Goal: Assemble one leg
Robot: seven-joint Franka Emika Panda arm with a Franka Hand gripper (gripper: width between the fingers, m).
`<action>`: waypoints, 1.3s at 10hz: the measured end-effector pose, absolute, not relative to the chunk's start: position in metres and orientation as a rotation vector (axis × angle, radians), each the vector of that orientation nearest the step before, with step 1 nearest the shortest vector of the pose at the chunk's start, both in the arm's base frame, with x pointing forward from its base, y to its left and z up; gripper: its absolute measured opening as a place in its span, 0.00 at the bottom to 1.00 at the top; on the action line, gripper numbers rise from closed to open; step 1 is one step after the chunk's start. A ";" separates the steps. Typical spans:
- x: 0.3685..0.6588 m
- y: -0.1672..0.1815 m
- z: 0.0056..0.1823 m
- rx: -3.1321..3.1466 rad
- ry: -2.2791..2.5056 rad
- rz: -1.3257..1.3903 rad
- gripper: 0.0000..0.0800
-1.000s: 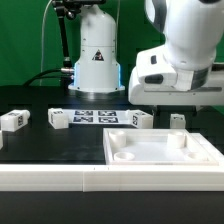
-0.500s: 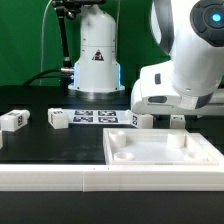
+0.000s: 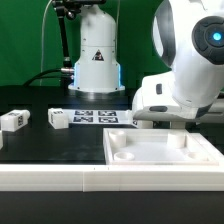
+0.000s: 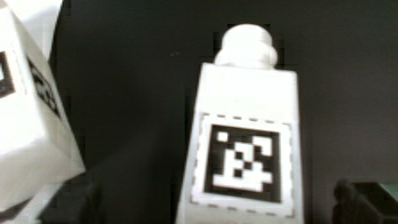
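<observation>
Leg (image 4: pixel 240 150) fills your wrist view: a white oblong post lying flat on the black table (image 4: pixel 134 60). Its square black-and-white tag faces the camera, and a small rounded peg (image 4: pixel 246 45) sticks out of one end. You are looking down on it at a slant.

In the exterior view you can see only the near end of this leg. The arm (image 3: pixel 190 60) has its bulky white end low over the table, just behind the far edge of the white panel (image 3: pixel 165 155), toward the exterior view's right, and it covers the rest.

The fingers stand wide apart. Only dark scraps show at two corners of the wrist view, and the arm hides them from outside. Whether they touch the leg you cannot tell.

Beside the leg in the wrist view lies another tagged white piece (image 4: pixel 27 100), close to it but apart.

On the exterior view's left, the first spare leg (image 3: pixel 10 120) lies near the picture's edge, and the second spare leg (image 3: pixel 58 119) lies just beside the marker board (image 3: pixel 95 116). The marker board lies flat in front of the robot base (image 3: pixel 97 50). A white rail (image 3: pixel 50 180) runs across the front.
</observation>
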State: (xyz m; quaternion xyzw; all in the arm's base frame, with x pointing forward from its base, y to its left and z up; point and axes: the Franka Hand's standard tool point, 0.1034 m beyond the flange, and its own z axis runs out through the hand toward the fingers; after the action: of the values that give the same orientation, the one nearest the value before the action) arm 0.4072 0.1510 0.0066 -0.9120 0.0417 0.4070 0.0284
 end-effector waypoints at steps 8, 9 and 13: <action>0.408 0.151 0.007 -2.815 0.129 1.254 0.36; 0.408 0.151 0.007 -2.815 0.129 1.254 0.36; 0.424 0.138 0.066 -2.796 0.047 1.217 0.37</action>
State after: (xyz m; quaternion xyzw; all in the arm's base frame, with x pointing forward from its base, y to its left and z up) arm 0.4236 0.1380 0.0657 -0.9158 0.0154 0.3987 0.0461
